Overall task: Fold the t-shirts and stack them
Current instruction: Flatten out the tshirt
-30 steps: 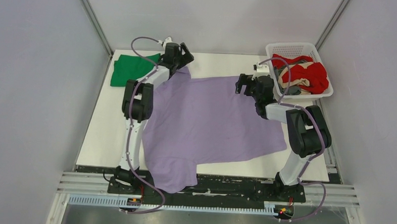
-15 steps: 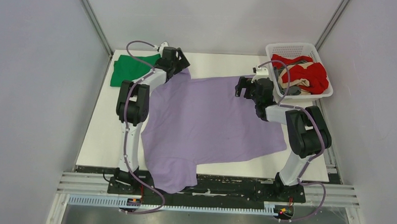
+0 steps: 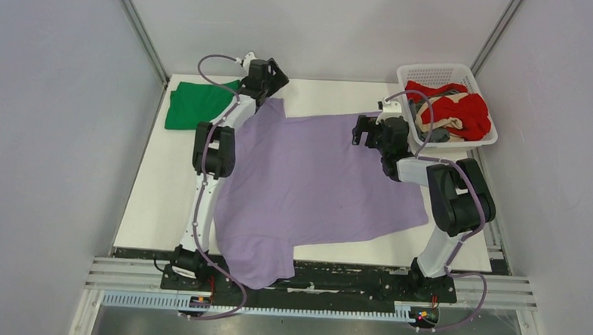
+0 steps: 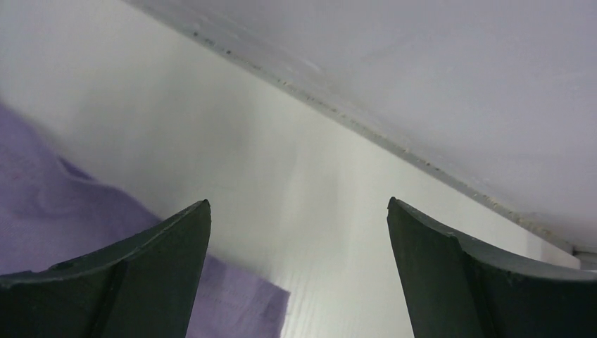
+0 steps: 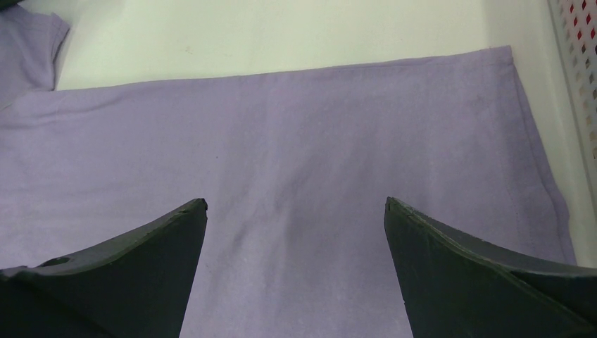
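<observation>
A large lavender t-shirt (image 3: 315, 183) lies spread flat over the white table (image 3: 156, 199), one sleeve hanging off the near edge. A folded green t-shirt (image 3: 194, 103) lies at the far left. My left gripper (image 3: 273, 74) is open and empty above the lavender shirt's far left sleeve; in the left wrist view (image 4: 298, 204) a corner of that sleeve (image 4: 239, 303) shows below the left finger. My right gripper (image 3: 359, 129) is open and empty over the shirt's far edge; the right wrist view (image 5: 296, 204) shows flat lavender cloth (image 5: 303, 141) beneath.
A white lattice basket (image 3: 447, 106) at the far right holds red (image 3: 466, 114), tan and grey shirts in a heap. Its wall shows at the right edge of the right wrist view (image 5: 581, 63). Grey enclosure walls stand close behind and beside the table.
My left arm swung left and then back right near the shirt's far left sleeve. The right arm and the shirt have stayed almost still.
</observation>
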